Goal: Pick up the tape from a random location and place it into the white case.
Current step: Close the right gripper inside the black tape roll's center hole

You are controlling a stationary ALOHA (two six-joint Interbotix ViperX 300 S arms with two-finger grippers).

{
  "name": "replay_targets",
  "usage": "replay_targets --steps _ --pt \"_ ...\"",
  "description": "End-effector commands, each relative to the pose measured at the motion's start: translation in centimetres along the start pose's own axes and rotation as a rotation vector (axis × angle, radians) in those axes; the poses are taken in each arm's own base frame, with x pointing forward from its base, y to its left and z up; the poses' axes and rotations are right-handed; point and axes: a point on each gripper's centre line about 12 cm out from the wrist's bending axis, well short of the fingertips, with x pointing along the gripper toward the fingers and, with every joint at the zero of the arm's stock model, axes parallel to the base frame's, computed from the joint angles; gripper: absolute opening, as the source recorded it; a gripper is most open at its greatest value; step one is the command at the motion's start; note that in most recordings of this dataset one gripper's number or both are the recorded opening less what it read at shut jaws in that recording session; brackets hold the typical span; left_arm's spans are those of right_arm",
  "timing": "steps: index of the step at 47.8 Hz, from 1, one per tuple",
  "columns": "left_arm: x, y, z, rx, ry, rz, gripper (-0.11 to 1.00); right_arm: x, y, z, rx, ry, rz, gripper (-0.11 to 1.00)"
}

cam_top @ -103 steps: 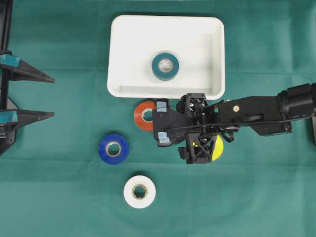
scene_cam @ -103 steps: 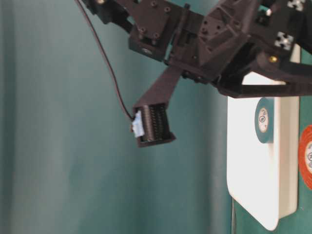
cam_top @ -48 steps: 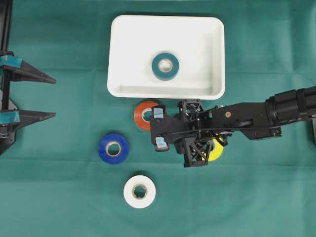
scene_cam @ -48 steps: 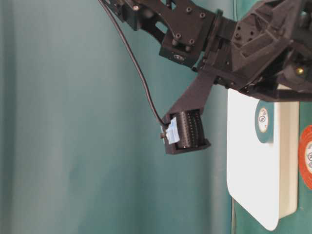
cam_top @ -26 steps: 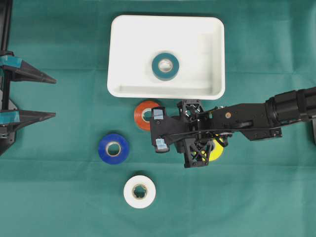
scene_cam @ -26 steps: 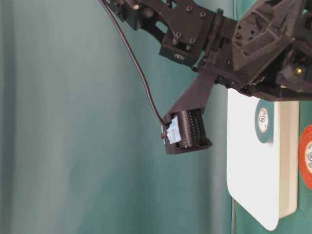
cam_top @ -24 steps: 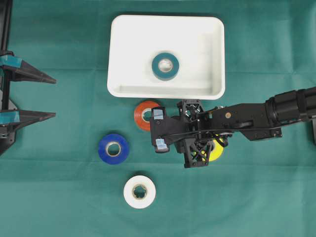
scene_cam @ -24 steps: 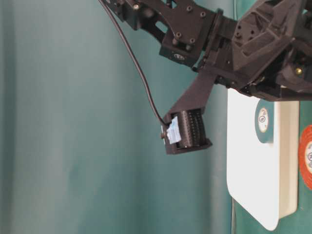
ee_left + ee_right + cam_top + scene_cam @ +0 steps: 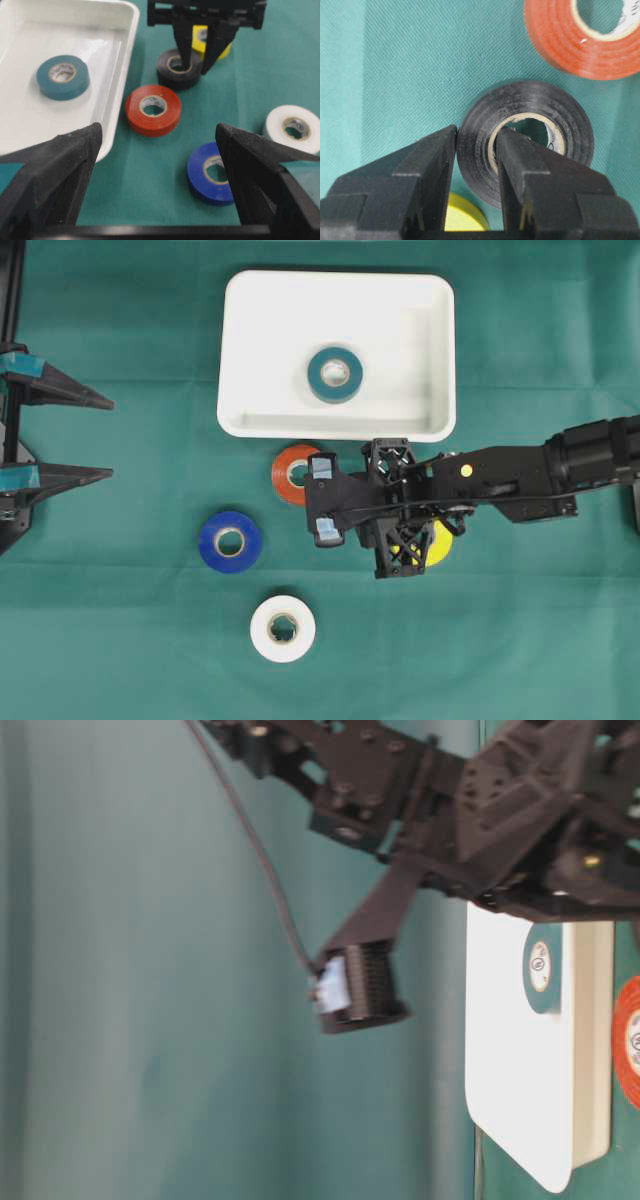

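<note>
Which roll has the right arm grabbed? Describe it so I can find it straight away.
Start at the white case. On the cloth beside its rim lies a red roll; just beyond it is the black roll, its wall pinched by the right gripper. It is the only black one.

A green cloth [image 9: 120, 640] covers the whole tabletop under even light.

Green cloth-covered table [image 9: 120, 620]. Lying directly on it: white case [image 9: 250, 350], red tape roll [image 9: 284, 474], blue roll [image 9: 230, 541], white roll [image 9: 283, 628], yellow roll [image 9: 440, 543], black roll [image 9: 179, 69] beside the red.
</note>
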Motion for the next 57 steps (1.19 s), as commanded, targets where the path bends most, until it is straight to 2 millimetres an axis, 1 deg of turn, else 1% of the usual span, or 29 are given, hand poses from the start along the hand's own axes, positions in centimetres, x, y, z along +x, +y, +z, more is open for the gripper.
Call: replay_targets --steps 1,12,18,26,30,39,49,57 --pt "0.1 0.0 0.4 -0.001 -0.006 -0.001 0.91 -3.4 0.4 2.3 0.005 -0.071 0.013 0.27" --pt "0.1 0.0 0.4 -0.001 -0.006 -0.001 0.91 -7.4 0.6 4.1 0.006 -0.076 0.01 0.27" --pt "0.1 0.0 0.4 -0.001 -0.006 -0.001 0.91 -9.2 0.6 4.8 0.007 -0.07 0.009 0.27" --pt "0.1 0.0 0.4 -0.001 -0.006 -0.001 0.91 -12.5 0.7 5.8 0.006 -0.078 0.006 0.27" --pt "0.1 0.0 0.4 -0.001 -0.006 -0.002 0.91 -14.2 0.7 6.1 0.006 -0.085 0.005 0.27" --pt "0.1 0.0 0.4 -0.001 -0.006 -0.001 0.91 -17.2 0.5 6.4 0.0 -0.09 -0.008 0.27" --pt "0.1 0.0 0.4 -0.001 -0.006 -0.001 0.91 -19.5 0.4 6.5 -0.004 -0.101 -0.019 0.27" --pt "0.1 0.0 0.4 -0.001 -0.006 -0.001 0.91 -19.9 0.3 6.4 -0.007 -0.099 -0.026 0.27"
